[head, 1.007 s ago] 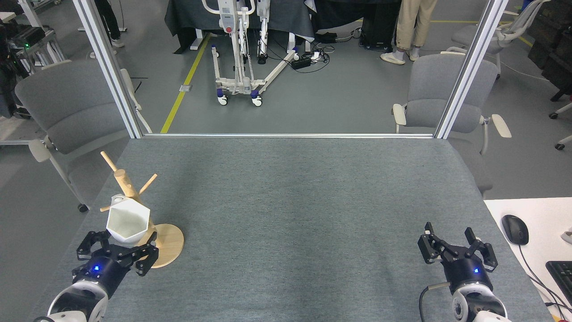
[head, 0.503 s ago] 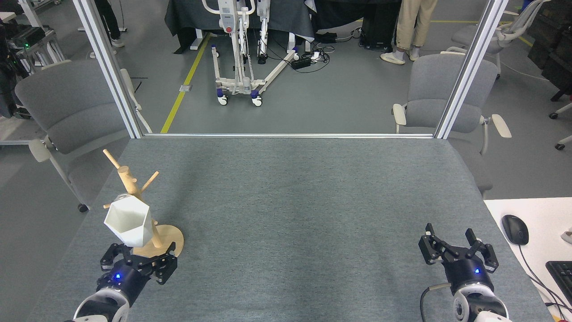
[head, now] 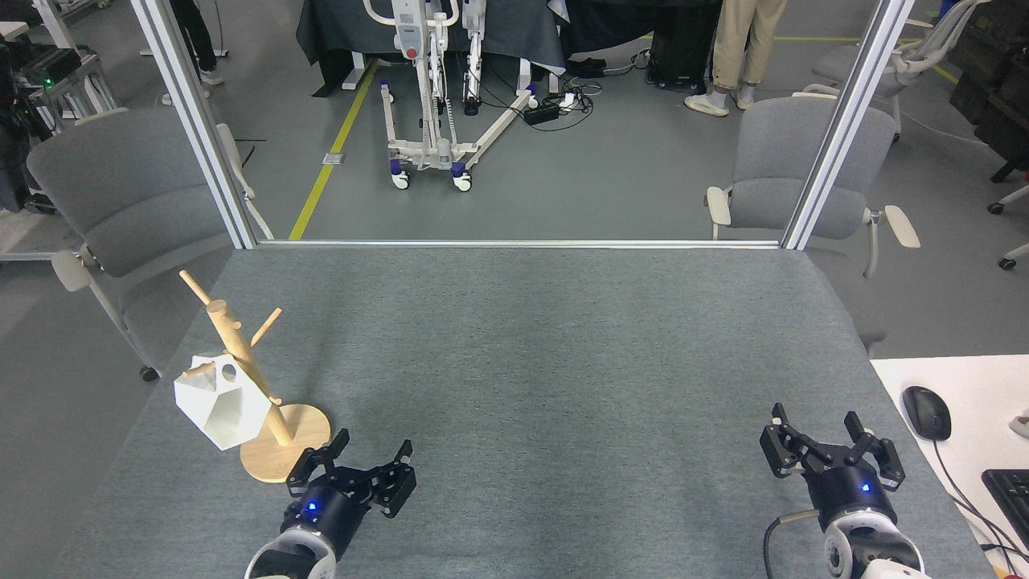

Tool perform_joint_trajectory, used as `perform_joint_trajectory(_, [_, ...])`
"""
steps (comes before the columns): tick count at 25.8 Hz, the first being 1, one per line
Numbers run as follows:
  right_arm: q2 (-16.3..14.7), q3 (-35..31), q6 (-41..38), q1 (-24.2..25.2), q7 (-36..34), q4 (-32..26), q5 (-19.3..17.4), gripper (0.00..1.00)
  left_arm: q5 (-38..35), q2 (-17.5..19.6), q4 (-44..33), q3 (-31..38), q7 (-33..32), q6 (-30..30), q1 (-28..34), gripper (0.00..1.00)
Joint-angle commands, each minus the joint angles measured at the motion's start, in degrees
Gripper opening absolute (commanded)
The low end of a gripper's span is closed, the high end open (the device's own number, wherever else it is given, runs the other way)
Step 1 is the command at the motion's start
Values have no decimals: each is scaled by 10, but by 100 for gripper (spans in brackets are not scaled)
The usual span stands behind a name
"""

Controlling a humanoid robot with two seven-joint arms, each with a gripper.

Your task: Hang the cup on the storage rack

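Hanging tilted from the storage rack (head: 241, 366): faceted white cup (head: 219, 402).

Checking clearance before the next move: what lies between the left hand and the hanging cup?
In the head view, the storage rack's round base lies between the open left hand and the cup.

Cup (head: 219, 404) covering the lower left stretch of the storage rack (head: 241, 362) pole and part of the disc base; handle in view at the peg, left of the pole. Both arms cut off by the bottom edge, only the left gripper (head: 366, 460) and right gripper (head: 834, 438) and their wrists showing. Keyboard (head: 1010, 494) clipped by the right edge. Person (head: 744, 48) cut off above the legs by the top edge. Mobile lift frame (head: 430, 96) cropped at the top.
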Motion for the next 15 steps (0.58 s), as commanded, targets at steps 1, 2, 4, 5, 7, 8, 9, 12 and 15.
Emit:
perform_joint_trajectory(1, [-4,0,1,-10,1,1,1,99,3,-18,-14,-69,16,27,-8,98])
perform_joint_trajectory(2, [-4,1,1,-13,2,0,-1,99,3,-18,-15,-92,24,55,-15,98])
perform_joint_trajectory(4, [-7,1,0,-15,2,0,-4,99,4,-19,-14,-151,34,131,-36,98])
perform_joint_trajectory(5, [-8,1,0,-16,2,0,-4,99,4,-19,-12,-183,34,167,-48,98])
perform_joint_trajectory(7, [-6,0,0,-17,2,0,-3,99,4,-20,-7,-229,31,235,-75,98])
perform_joint_trajectory(8, [-7,1,1,-17,2,0,-3,99,5,-20,-3,-244,28,264,-87,98])
perform_joint_trajectory(9, [-9,2,0,-23,2,0,-4,99,5,-21,0,-253,27,282,-96,98])
perform_joint_trajectory(12, [-13,3,-4,-40,0,-3,-4,99,20,-22,-3,-266,25,311,-115,98])
perform_joint_trajectory(15, [-6,10,-11,-78,5,-2,-4,99,40,-21,-22,-271,25,312,-113,98])
